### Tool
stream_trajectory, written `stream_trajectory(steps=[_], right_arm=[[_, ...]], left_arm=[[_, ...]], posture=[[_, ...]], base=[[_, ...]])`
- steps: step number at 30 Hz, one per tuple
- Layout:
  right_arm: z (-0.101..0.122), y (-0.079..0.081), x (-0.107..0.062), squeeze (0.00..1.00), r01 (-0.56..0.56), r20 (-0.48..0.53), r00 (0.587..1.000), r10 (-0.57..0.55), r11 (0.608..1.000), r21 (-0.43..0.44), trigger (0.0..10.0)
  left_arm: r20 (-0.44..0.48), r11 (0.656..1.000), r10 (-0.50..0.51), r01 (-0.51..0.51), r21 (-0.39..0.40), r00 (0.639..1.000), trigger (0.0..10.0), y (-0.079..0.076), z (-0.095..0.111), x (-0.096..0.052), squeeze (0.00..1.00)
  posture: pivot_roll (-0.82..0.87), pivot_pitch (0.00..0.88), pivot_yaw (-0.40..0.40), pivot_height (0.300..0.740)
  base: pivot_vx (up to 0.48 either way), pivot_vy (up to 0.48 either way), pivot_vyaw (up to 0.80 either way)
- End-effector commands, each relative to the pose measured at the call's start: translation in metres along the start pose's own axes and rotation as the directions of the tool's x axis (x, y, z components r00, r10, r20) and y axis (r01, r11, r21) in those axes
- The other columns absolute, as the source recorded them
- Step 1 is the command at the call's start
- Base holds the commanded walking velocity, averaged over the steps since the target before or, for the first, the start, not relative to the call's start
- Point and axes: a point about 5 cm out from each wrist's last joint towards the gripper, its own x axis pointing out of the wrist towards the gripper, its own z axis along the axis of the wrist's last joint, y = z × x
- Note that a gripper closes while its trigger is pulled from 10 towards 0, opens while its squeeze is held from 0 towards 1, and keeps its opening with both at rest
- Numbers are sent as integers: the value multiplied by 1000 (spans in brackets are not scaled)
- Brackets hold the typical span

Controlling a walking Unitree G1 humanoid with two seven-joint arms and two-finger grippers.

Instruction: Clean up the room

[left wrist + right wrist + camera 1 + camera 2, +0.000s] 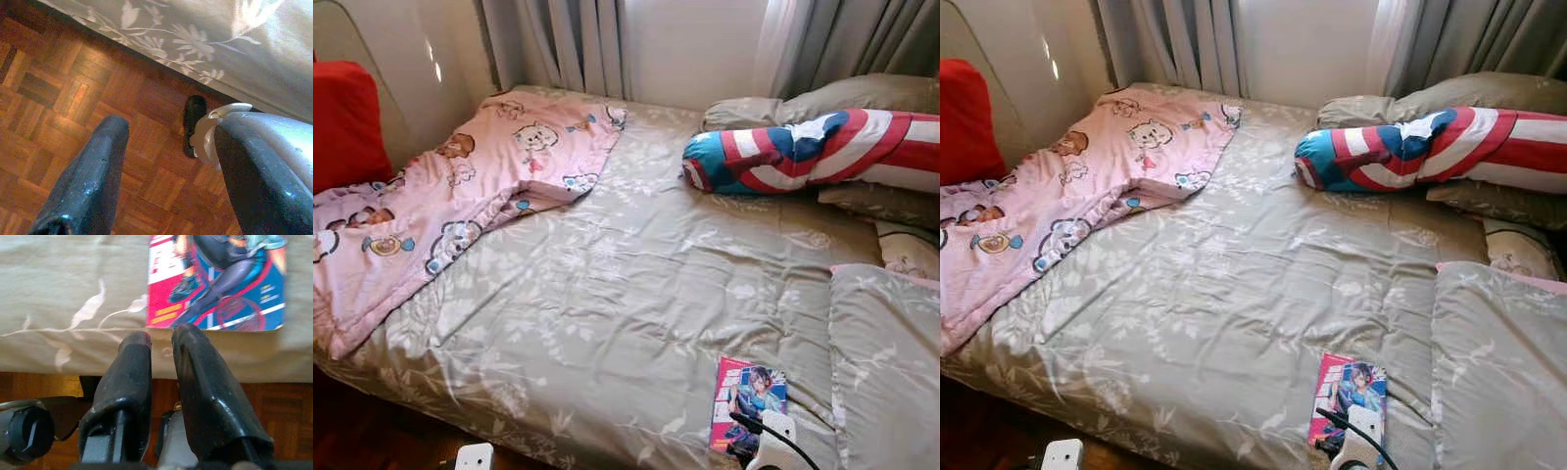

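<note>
Left eye view: a magazine [747,403] lies flat on the bed [607,294] near its front edge, well apart from the pink blanket [440,196] and striped bolster [822,147]. Left wrist view: the left gripper [166,161], fingers spread and empty, hangs above parquet floor [58,98]. Right wrist view: the right gripper [161,340], fingers nearly closed and holding nothing, sits at the bed's edge, above the magazine's near edge.

Glossy paper magazine [747,402] on matt cloth bedspread [607,304].

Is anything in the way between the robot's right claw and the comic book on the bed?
Nothing visible. The right gripper, fingers nearly together, is at the bed's edge, above the comic book's near edge.
</note>
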Motion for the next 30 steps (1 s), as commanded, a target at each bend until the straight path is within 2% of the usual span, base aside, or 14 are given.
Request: stream_trajectory(steps=[1, 30], right_arm=[[-5, -2, -1, 0, 4, -21, 1000, -4, 1000, 1, 10000], [-9, -2, -2, 0, 6, -34, 999, -5, 1000, 9, 10000]], left_arm=[[-38, 1000, 5, -5, -1, 999, 10000, 2, -8, -2, 0], [-37, 1000, 7, -7, 5, 999, 10000, 2, -8, -2, 0]], posture=[[116, 105, -24, 740], [117, 103, -15, 740]], base=[[0, 337, 0], [0, 387, 0]])
